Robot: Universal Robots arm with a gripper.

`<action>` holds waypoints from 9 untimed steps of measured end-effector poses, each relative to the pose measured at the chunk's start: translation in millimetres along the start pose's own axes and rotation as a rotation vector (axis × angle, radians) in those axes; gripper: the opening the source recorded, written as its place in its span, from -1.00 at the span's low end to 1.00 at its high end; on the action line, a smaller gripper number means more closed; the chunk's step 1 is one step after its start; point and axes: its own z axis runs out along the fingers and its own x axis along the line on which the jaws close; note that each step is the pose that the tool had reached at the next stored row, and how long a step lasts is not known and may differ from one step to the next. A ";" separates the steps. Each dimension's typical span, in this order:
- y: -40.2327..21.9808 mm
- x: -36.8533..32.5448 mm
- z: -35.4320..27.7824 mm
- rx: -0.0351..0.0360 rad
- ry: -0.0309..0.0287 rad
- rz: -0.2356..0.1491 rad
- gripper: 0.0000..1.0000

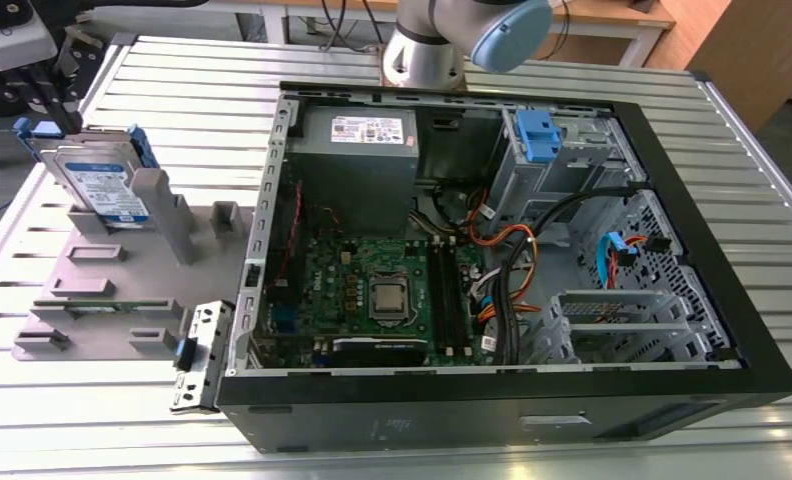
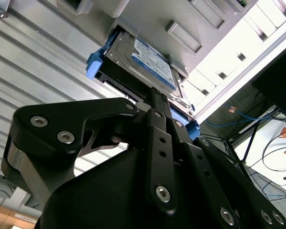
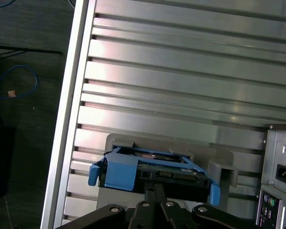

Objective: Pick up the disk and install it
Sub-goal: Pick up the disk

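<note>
- Exterior view: a slatted metal table carries an open computer case towards the exterior view's right and a grey holder towards its left.
- The disk stands on edge in a slot of the holder, label facing outward, with blue rails along its sides. It is well apart from the case.
- The gripper hangs just above the disk's upper edge, at the far corner of the table on the exterior view's left. The arm crosses behind the case.
- Inside the case lie a green circuit board, a grey power-supply box and a metal drive bay with a blue latch. Orange and black cables run between them.
- Second wrist view: the gripper points at the disk, which sits against the holder. Its two thin black fingers run side by side with hardly a gap, and their tips reach the middle of the disk's near edge.
- First wrist view: the gripper meets the disk midway between the two blue rail ends. The holder shows behind the disk, and the table lies beyond.
- Pincer state: narrow, fingers drawn close together. The tips do not pinch the disk's edge; whether they touch it cannot be told.
</note>
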 end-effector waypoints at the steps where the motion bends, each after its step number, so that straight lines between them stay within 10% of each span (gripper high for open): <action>1: 0.0 0.0 0.0 0.0000 0.0000 0.000 -0.79; 9: 0.0 0.0 -0.1 0.0003 0.0010 -0.022 -0.79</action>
